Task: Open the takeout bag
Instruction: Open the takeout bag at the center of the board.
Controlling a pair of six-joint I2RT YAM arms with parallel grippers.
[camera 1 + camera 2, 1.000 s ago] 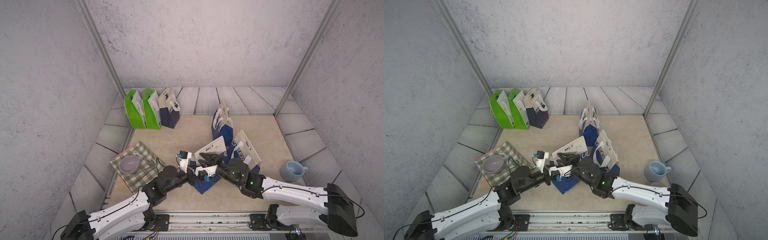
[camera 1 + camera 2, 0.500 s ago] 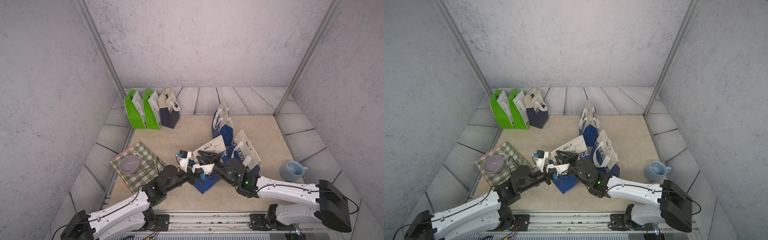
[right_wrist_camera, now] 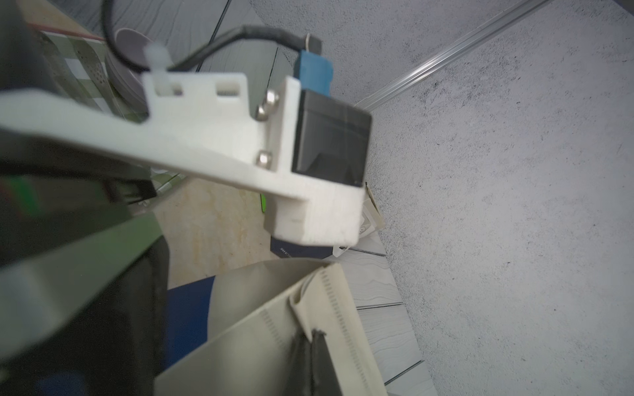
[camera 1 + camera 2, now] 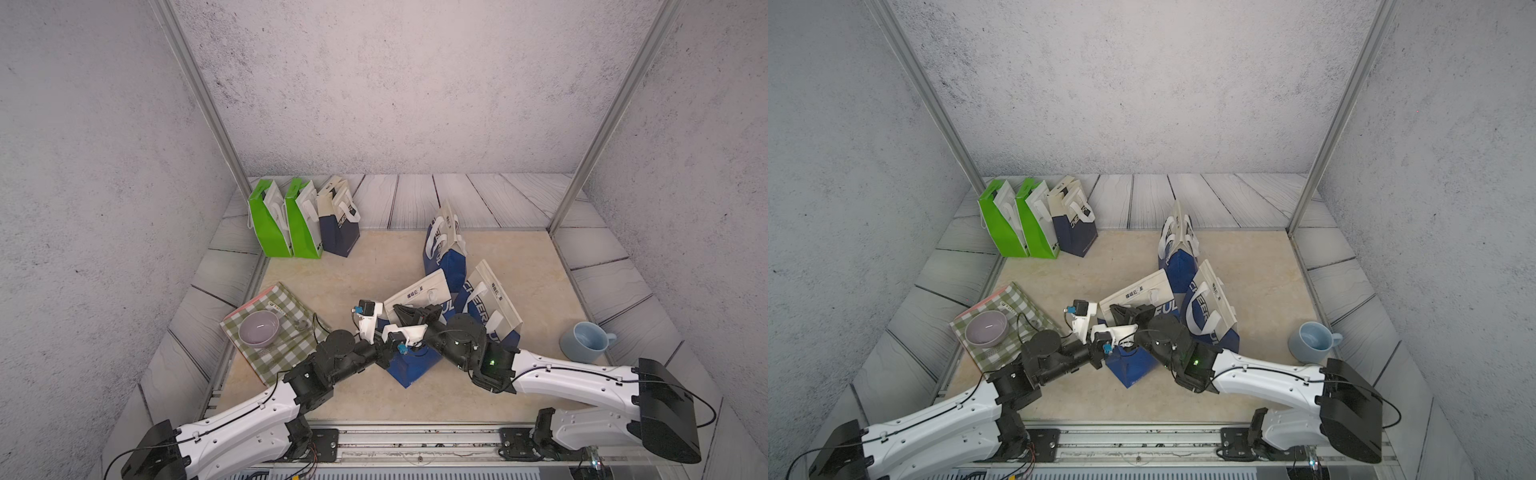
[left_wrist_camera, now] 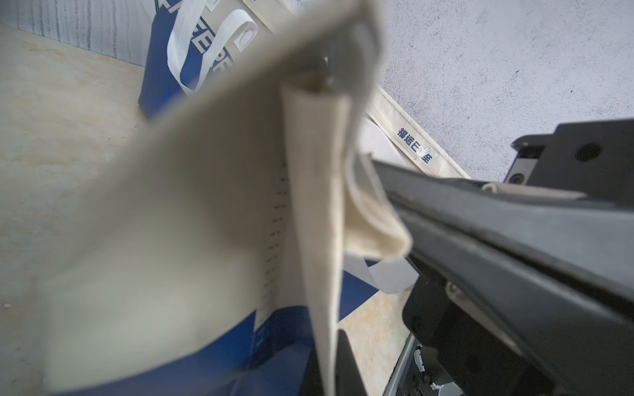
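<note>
**A:** Cream and blue paper, that bag [image 4: 409, 365]. Where is it?

**B:** Near the front of the tan mat [image 4: 374, 257], tilted, right between the two arms. In both top views, two more blue bags [image 4: 486, 307] stand just behind it.

**A:** And the right gripper [image 3: 308, 360]?

**B:** Clenched on the bag's cream top edge. The right wrist view shows its two dark fingers [image 3: 320, 363] pressed together over the rim.

**A:** The left gripper [image 5: 332, 373]?

**B:** Clenched too. In the left wrist view a cream side fold runs straight down into it, so it grasps the bag, though its tips are mostly out of frame.

**A:** What else is around?

**B:** A bowl [image 4: 258, 327] sits on a checked cloth [image 4: 291, 353] to the left. A mug [image 4: 586, 341] is on the right. Two green bags [image 4: 266, 224] and a navy bag [image 4: 338, 232] stand in the back left corner.
</note>
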